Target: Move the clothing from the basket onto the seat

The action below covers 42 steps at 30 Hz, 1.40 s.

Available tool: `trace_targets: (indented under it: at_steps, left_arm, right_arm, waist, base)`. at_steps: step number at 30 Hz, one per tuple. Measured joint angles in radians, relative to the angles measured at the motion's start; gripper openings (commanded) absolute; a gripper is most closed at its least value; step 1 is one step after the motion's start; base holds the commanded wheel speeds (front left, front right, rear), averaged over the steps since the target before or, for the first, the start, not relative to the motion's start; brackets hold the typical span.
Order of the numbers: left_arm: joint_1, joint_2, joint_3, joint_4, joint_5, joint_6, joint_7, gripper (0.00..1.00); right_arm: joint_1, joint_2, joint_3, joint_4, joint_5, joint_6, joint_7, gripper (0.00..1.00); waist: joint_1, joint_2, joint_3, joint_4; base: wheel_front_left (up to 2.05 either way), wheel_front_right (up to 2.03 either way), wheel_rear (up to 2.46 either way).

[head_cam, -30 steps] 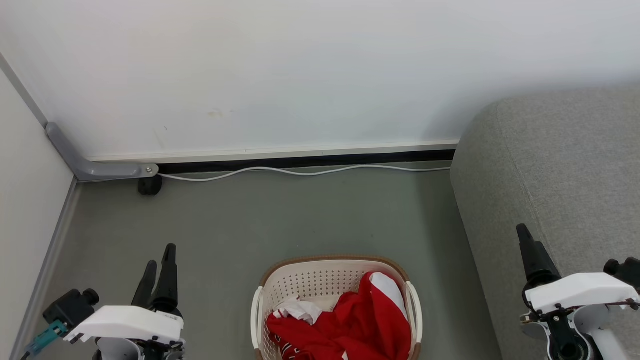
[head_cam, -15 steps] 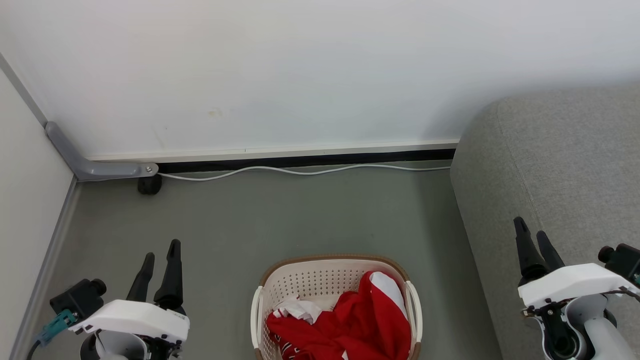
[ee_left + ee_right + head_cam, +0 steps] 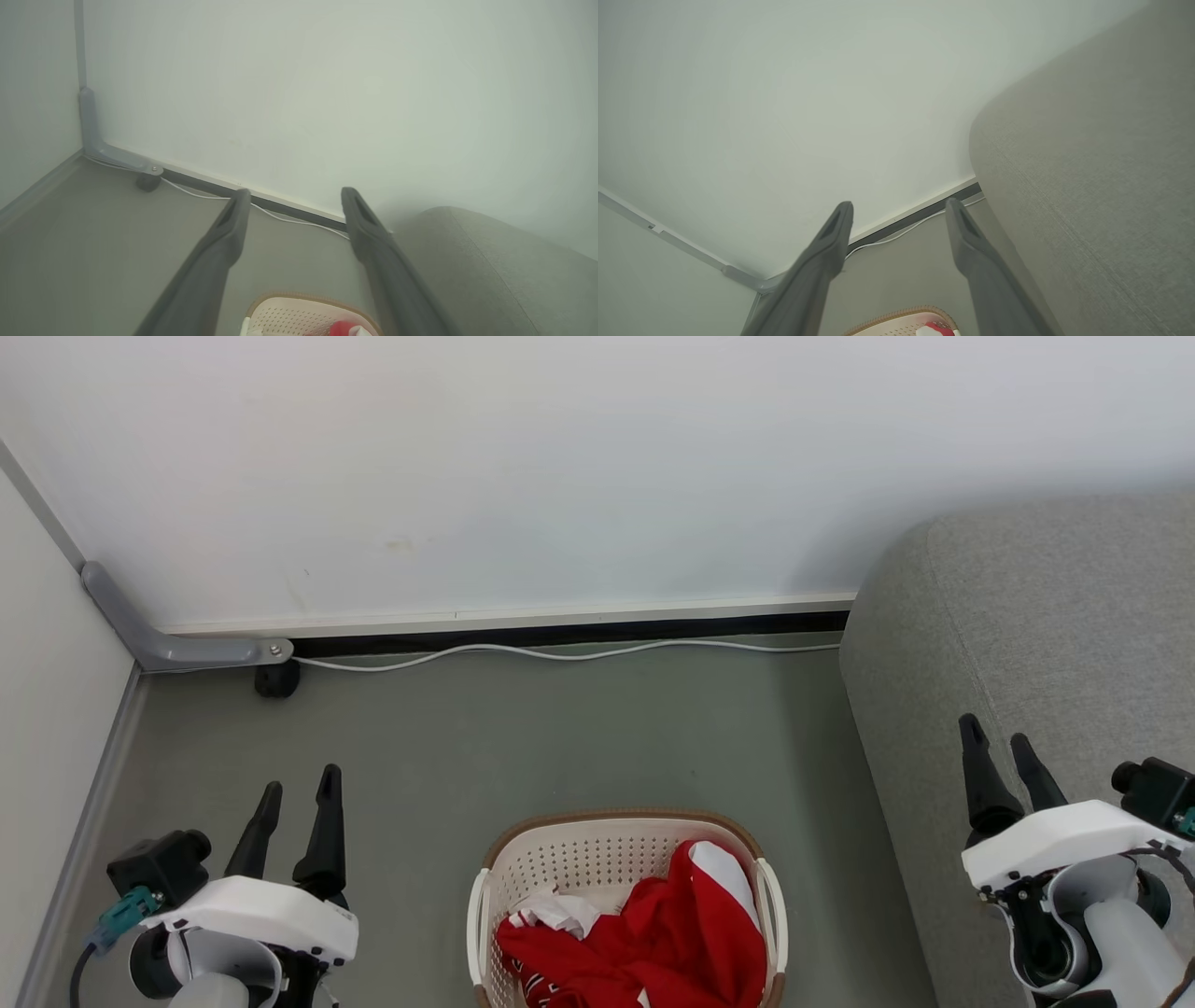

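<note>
Clothing (image 3: pixel 653 933) lies heaped in the basket (image 3: pixel 597 821), on the floor (image 3: pixel 560 737) left of the seat (image 3: pixel 1055 644); head view has left gripper (image 3: pixel 300 780) and right gripper (image 3: pixel 994 731) flanking it, both empty, fingers spread. Left wrist view: basket low between the fingers. Right wrist view: likewise; neither arm looks clearly nearer

A white cable (image 3: pixel 560 657) is laid along the foot of the far wall (image 3: pixel 560 476). At far left, a black caster (image 3: pixel 277 680) is set under a grey bar (image 3: pixel 201 652).
</note>
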Motion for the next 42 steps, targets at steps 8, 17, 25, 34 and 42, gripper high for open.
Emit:
trace_targets:
  at_steps: [8,17,25,34,42]
  left_arm:
    - [-0.016,0.002,0.000,0.012,0.085,0.000,-0.020,1.00]
    - [-0.042,0.003,0.008,0.023,0.196,0.000,-0.047,1.00]
    - [-0.062,0.002,0.029,0.034,0.294,0.000,-0.068,1.00]
    - [-0.082,-0.003,0.054,0.051,0.396,0.000,-0.095,1.00]
    - [-0.087,-0.015,0.073,0.062,0.447,-0.001,-0.107,1.00]
  right_arm:
    - [-0.030,-0.006,0.018,0.019,-0.068,0.000,-0.021,1.00]
    - [-0.066,-0.016,0.028,0.040,-0.159,0.000,-0.047,1.00]
    - [-0.096,-0.030,0.038,0.065,-0.243,0.000,-0.066,1.00]
    - [-0.128,-0.034,0.035,0.088,-0.340,0.000,-0.094,1.00]
    - [-0.145,-0.035,0.023,0.101,-0.397,0.000,-0.108,1.00]
  waist:
    - [0.0000,0.0000,0.003,-0.002]
    - [0.0000,0.0000,0.008,-0.006]
    - [0.0000,0.0000,0.010,-0.008]
    - [0.0000,0.0000,0.014,-0.010]
    - [0.0000,0.0000,0.013,-0.013]
  base:
    - [0.00,0.00,0.00]
    - [0.00,0.00,0.00]
    - [0.00,0.00,0.00]
    - [0.00,0.00,0.00]
    - [0.00,0.00,0.00]
